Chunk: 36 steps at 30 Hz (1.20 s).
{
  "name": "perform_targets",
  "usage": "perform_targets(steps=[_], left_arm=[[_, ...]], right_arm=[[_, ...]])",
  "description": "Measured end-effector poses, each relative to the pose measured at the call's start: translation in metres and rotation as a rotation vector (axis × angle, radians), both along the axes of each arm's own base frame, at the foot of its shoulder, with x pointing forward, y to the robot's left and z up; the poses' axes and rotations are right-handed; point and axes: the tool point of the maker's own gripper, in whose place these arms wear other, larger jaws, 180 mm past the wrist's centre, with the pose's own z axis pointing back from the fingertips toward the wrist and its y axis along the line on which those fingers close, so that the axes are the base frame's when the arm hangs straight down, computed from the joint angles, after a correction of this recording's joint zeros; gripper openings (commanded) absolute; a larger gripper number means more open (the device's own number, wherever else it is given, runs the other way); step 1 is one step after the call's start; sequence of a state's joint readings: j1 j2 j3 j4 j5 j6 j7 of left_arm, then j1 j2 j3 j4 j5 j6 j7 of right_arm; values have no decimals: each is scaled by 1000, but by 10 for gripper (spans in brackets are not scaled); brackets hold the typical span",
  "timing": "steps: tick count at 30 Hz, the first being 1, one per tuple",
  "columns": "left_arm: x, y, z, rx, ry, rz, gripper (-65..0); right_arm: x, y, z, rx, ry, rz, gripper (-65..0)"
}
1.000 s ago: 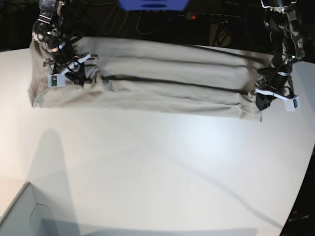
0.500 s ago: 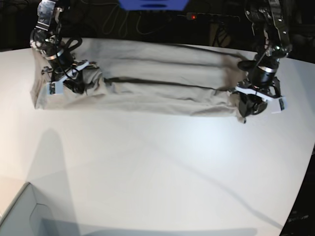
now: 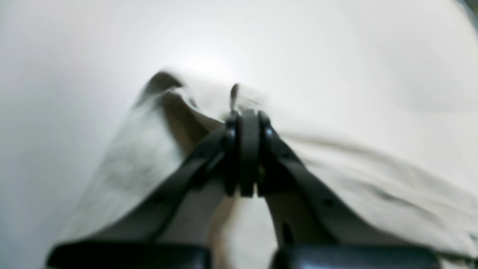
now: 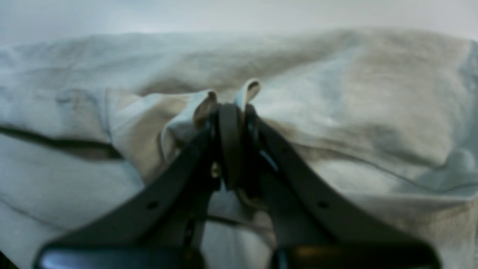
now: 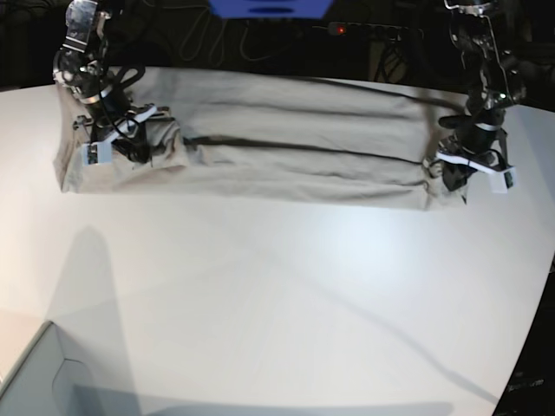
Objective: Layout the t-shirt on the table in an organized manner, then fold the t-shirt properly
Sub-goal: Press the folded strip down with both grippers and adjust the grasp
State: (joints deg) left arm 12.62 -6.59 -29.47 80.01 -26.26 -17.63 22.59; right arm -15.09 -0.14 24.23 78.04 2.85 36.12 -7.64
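Two grippers, the right gripper at scene-left and the left gripper at scene-right, each pinch the t-shirt stretched across the table's far side; moving together evenly should prevent wrinkles.

Right gripper black jaws pressed together on a pinched fold of the t-shirt, grey-beige cloth rumpled and filling most of the view, dark crease at left, image blurred
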Motion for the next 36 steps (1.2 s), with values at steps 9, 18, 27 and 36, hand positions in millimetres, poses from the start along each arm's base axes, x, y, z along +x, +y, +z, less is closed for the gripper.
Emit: perform_targets(steps=[9,18,27,36], left_arm=[[-8,40,-10,-7,28,117,-551],[-10,47,-25,-20,70,127,-227],[-15,49,-47,-61,85,160,-230],[3,42,-59,-153,50,113,-645]], right_arm=[[0,0,0,-1,1,0,-650],[0,0,0,0,1,1,-650],[0,1,0,0,0,1,-650],[0,1,0,0,1,3,-650]])
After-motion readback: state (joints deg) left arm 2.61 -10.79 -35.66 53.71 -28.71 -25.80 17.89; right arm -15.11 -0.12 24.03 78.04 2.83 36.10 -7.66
